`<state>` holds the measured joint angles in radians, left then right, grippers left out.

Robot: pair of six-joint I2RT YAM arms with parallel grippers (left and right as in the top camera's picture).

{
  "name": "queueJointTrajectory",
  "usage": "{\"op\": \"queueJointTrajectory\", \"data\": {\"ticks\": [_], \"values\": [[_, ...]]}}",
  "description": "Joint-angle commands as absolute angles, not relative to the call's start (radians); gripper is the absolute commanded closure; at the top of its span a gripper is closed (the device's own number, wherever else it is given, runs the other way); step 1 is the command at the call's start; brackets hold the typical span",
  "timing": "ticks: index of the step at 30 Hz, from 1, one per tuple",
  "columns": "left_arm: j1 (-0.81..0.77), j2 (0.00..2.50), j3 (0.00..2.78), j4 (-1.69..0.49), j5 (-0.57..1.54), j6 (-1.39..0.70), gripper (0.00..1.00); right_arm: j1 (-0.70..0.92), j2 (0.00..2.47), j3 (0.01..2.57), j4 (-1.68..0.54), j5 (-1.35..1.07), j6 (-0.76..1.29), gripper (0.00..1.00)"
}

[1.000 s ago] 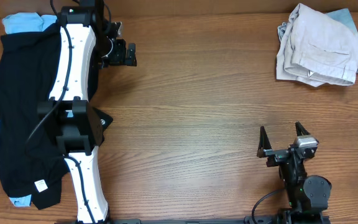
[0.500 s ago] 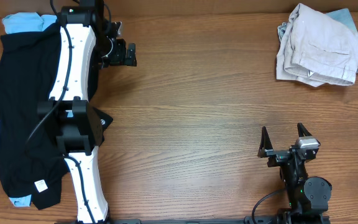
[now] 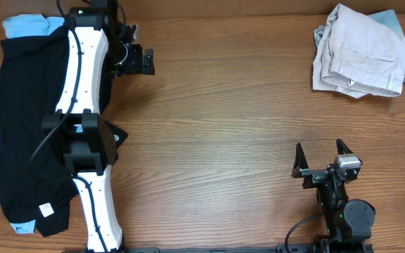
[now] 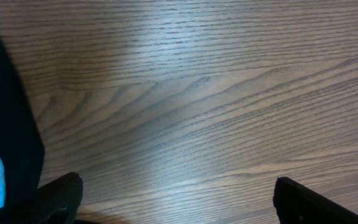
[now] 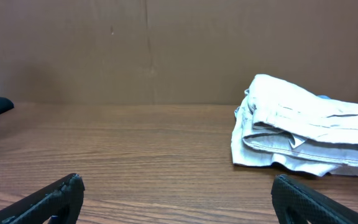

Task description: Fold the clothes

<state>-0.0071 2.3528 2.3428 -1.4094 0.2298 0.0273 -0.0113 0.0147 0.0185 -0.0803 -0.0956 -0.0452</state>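
Overhead, nothing moved, left claw (image 3: 148, 60) wide, right claw (image 3: 319, 148) wide, beige shorts (image 3: 361, 56) crumpled

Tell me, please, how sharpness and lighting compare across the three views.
Overhead: sharp, evenly lit, though the black garment shows little fold detail. Left wrist: a pale sheen washes the table, grain slightly soft. Right wrist: the beige shorts read clearly; the near claw fingertips blur.

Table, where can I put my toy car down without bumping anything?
The biggest bare patch is the middle of the table, between the black garment and the beige shorts. More bare wood lies between the shorts and the right gripper. It's crowded on the left, where the left arm reaches over the garment.
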Motion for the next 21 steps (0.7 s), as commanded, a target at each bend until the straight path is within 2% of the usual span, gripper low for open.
{"op": "queueJointTrajectory", "data": {"ticks": [1, 7, 21], "values": [[-0.012, 2.345, 2.338, -1.409, 0.225, 0.022, 0.00, -0.007, 0.003, 0.008, -0.076, -0.082, -0.045, 0.00], [-0.022, 2.202, 2.317, -1.404, 0.225, 0.022, 0.00, -0.007, 0.003, 0.008, -0.076, -0.082, -0.044, 0.00], [0.043, 1.299, 1.903, -1.109, 0.010, 0.029, 0.00, -0.007, 0.003, 0.008, -0.076, -0.082, -0.044, 0.00]]}}
